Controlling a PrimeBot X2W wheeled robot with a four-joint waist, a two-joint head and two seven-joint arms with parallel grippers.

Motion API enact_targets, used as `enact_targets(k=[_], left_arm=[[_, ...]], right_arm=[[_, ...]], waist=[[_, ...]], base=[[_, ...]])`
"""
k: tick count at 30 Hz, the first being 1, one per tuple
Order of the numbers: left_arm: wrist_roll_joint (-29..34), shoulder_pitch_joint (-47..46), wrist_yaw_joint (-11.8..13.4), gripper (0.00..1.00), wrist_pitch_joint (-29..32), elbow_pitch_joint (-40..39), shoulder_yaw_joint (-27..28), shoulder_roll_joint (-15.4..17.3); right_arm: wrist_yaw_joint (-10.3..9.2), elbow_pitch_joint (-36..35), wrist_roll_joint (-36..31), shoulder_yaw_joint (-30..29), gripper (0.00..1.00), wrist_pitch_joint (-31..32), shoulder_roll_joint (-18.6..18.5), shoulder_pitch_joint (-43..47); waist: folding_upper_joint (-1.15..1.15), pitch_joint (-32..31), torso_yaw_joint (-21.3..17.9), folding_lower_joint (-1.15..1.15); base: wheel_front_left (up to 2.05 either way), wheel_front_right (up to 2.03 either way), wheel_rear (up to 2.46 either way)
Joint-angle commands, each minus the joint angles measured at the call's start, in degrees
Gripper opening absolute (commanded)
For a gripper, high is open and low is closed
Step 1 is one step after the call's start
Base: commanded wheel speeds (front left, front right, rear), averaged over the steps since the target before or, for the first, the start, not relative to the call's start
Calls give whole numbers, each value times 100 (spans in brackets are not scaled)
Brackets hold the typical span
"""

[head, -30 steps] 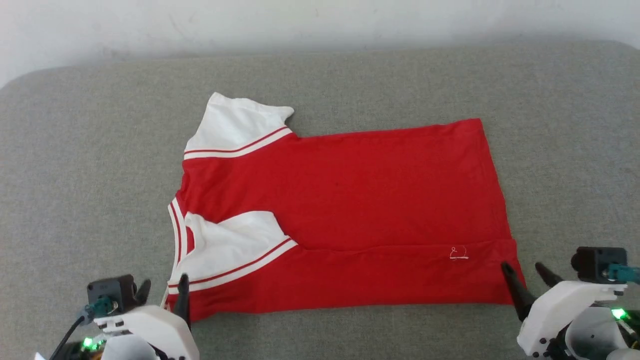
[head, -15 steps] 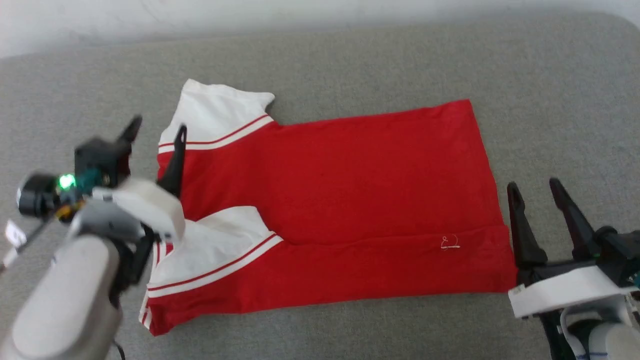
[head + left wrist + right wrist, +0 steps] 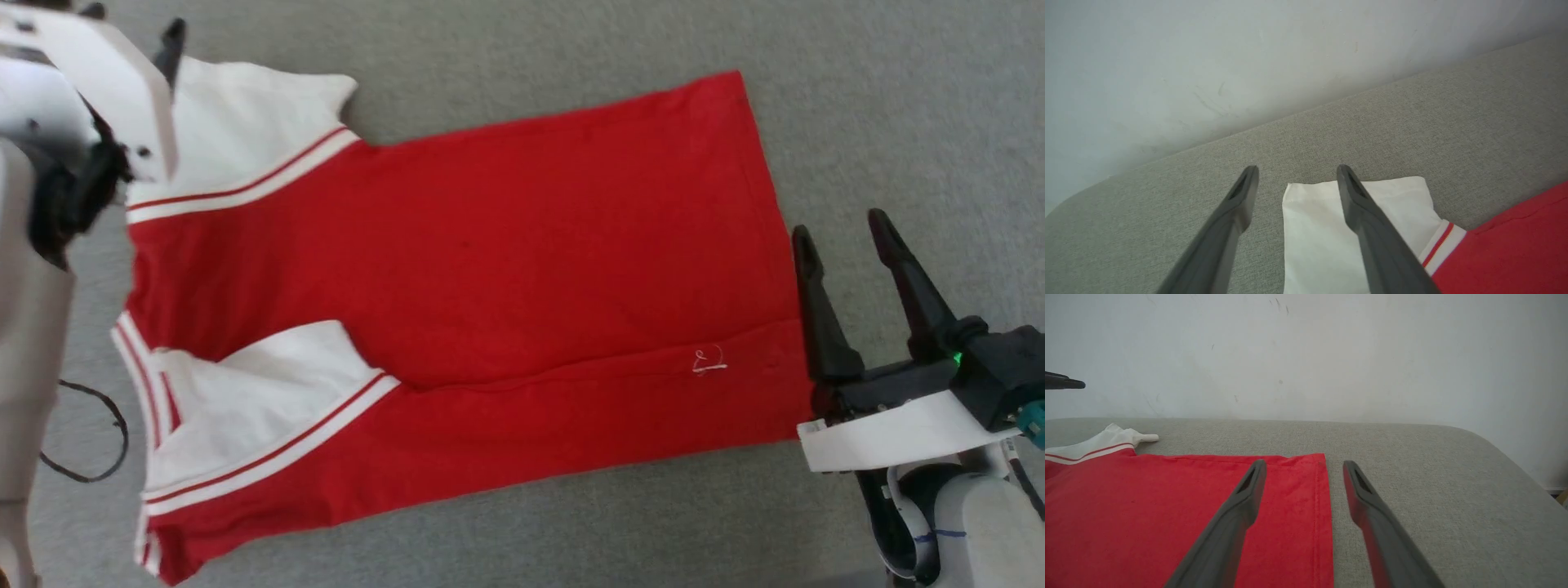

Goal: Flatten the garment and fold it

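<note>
You had both claws spread, the left claw (image 3: 1295, 173) by the garment's (image 3: 490, 269) white sleeve (image 3: 1323, 228) at upper left, the right claw (image 3: 841, 233) beside its red hem at right.

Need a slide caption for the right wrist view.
Open right gripper above the hem of the red shirt on the grey cushion, white wall behind.

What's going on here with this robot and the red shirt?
A two-armed robot is partway through folding a red jersey shirt spread on a grey cushioned surface. The shirt's near long side is already folded in, with the near white sleeve lying on top. The left hand hovers open over the far white sleeve, and the right hand is open astride the hem. Neither holds any cloth.
</note>
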Motion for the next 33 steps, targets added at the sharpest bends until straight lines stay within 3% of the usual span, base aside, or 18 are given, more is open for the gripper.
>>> enact_targets(k=[1, 11, 16, 17, 18, 19, 20, 27, 33], left_arm=[[-86, -170, 64, 100, 227, 91, 57, 32], [-249, -725, 991, 100, 2134, 130, 334, 308], [-175, -606, 1273, 100, 2623, -154, 364, 574], [-163, -565, 1295, 96, 2678, -211, 360, 621], [-146, -530, 1320, 62, 2719, -266, 357, 665], [-131, -496, 1331, 18, 2741, -322, 349, 702], [-145, -460, 1330, 0, 2762, -373, 348, 715], [-218, -276, 1294, 0, 2771, -678, 301, 717], [-280, -269, 1210, 0, 2653, -724, 260, 655]], right_arm=[[-6, -38, 57, 48, 100, 2, 7, -96], [-6, -137, 212, 278, 100, 29, 7, -254], [-6, -107, 248, 321, 100, 19, 7, -299], [-6, -100, 250, 331, 100, 25, 7, -310], [-6, -96, 248, 336, 100, 34, 7, -325], [-6, -96, 249, 345, 100, 44, 7, -345], [-6, -98, 249, 366, 100, 62, 7, -369], [-6, -91, 95, 544, 100, 418, -143, -1114], [-6, 630, 206, 353, 100, 1622, -101, -2662]], waist=[[0, 469, -422, -2], [0, 943, -712, -2], [0, 1041, -756, -2], [0, 1055, -756, -2], [0, 1069, -752, -2], [0, 1081, -748, -2], [0, 1088, -740, -2], [0, 1069, -653, -2], [0, 1066, -580, -2]], base=[[0, 0, 0], [0, 0, 0], [0, 0, 0], [0, 0, 0], [0, 0, 0], [0, 0, 0], [0, 0, 0], [0, 0, 0], [0, 0, 0]])
